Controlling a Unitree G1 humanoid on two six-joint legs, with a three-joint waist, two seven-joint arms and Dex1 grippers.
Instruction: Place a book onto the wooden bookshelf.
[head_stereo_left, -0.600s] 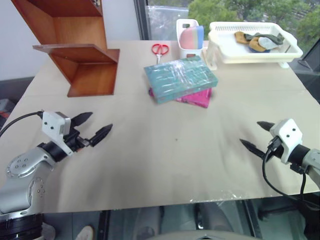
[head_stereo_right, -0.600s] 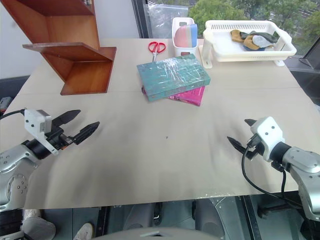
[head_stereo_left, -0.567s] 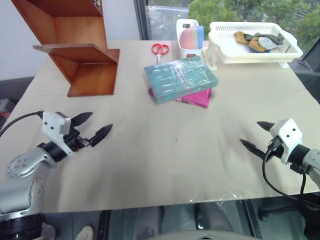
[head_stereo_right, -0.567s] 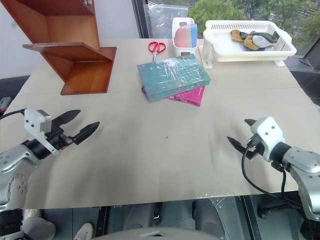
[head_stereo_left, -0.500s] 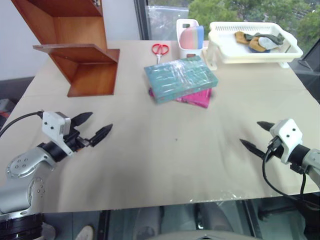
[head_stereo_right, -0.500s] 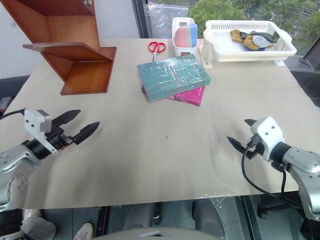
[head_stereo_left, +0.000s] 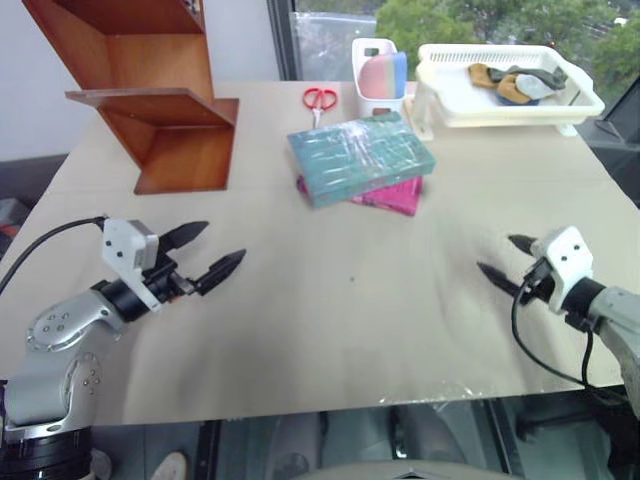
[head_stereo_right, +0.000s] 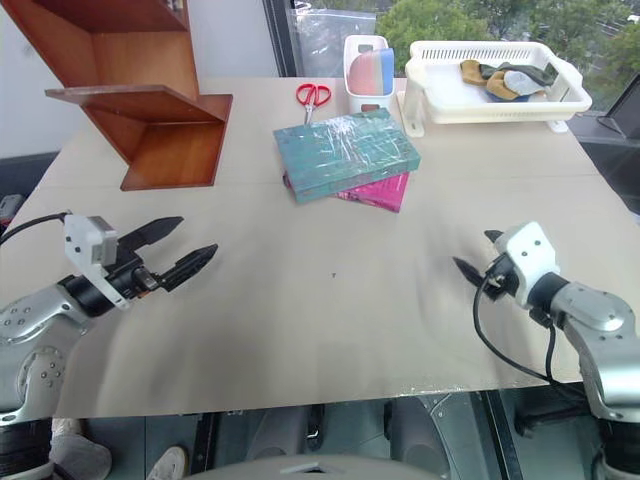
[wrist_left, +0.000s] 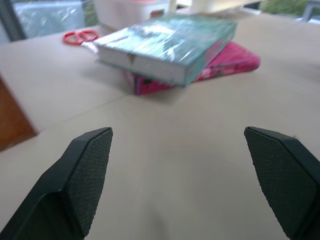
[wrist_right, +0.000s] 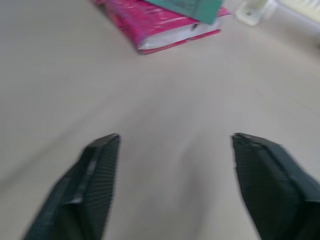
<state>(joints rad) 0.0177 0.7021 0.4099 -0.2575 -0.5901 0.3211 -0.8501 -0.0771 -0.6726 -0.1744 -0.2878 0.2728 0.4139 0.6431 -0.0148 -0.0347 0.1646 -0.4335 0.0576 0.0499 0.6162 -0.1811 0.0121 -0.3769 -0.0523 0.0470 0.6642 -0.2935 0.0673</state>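
The teal-green book (head_stereo_left: 360, 155) lies flat at the table's far middle, on top of a thinner pink book (head_stereo_left: 397, 194). At the far left stands the reddish-brown wooden bookshelf (head_stereo_left: 150, 95), its angled shelf bare. My left gripper (head_stereo_left: 222, 245) hovers open over the near left of the table, pointing toward the books, nothing between its fingers (wrist_left: 85, 170). Over the near right my right gripper (head_stereo_left: 496, 254) is open and holds nothing as well. Both books (wrist_left: 170, 42) show ahead in the left wrist view. The right wrist view catches the pink book (wrist_right: 160, 22) beyond the fingers (wrist_right: 95, 175).
Red scissors (head_stereo_left: 320, 98) and a white holder (head_stereo_left: 378, 72) with pink and blue items sit behind the books. At the far right a white basket tray (head_stereo_left: 500, 117) holds cloth-like items. A wide stretch of tan tabletop separates both grippers from the books.
Both grippers have moved a little forward and inward toward the table's middle; the left one has gone farther. The books and shelf have not moved.
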